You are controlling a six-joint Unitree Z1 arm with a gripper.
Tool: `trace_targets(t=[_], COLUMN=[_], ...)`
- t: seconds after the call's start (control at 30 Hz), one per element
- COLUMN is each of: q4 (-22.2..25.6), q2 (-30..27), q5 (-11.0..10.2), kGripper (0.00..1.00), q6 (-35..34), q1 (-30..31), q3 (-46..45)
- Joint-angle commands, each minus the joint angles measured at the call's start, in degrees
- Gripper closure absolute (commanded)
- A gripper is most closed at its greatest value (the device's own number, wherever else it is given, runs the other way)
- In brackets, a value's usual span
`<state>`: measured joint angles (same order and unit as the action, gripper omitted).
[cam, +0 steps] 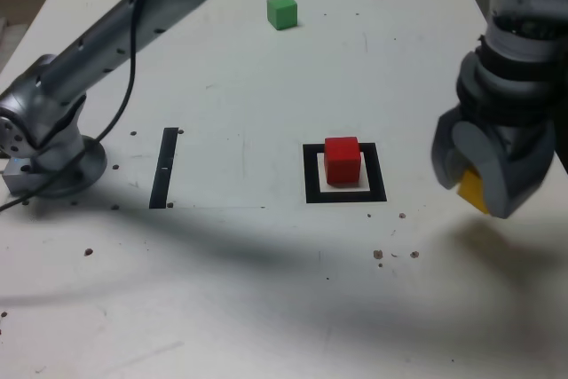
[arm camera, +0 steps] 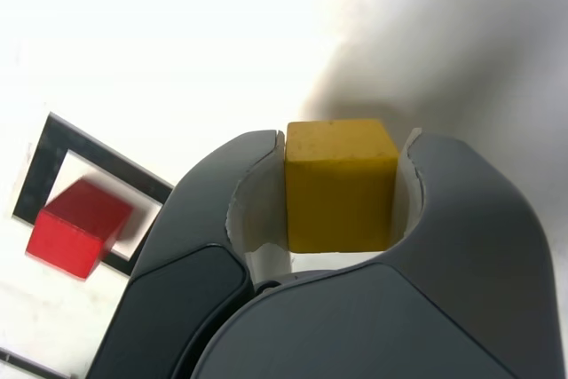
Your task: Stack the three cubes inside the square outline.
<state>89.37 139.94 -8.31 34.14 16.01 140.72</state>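
One camera looks down from high in front of the table (cam: 266,308) over the square outline (cam: 346,175), while the camera on my wrist peers close past my gripper (arm camera: 342,185) toward that same outline (arm camera: 53,144), the part both views share.

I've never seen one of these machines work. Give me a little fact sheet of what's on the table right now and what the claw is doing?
gripper: shut on the yellow cube, held above the table at the exterior view's right
yellow cube: clamped between the two jaws, off the table
red cube: resting inside the square outline
square outline: black border, pale centre, near the table's middle
green cube: alone at the far side of the table, untouched
black strip: flat on the table, to the exterior view's left of the outline
stack so far: one cube in place
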Motion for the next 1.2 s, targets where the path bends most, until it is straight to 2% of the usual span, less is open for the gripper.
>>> trace_targets(t=[0.0,0.17,0.53,0.9,1.17], q4=[0.4,-0.4,-4.0,-9.9,-14.0], q2=[-2.7,-6.9,-15.8,-21.6,-24.1], q5=[0.5,0.8,0.1,3.3,4.6], kGripper=[0.59,0.6,0.6,0.59,0.59], q6=[-1.9,-6.2,-17.6,-28.8,-32.1], q1=[-0.7,-2.2,-4.3,-7.6,-10.3], q3=[-2.5,-9.0,-21.7,-33.7,-40.7])
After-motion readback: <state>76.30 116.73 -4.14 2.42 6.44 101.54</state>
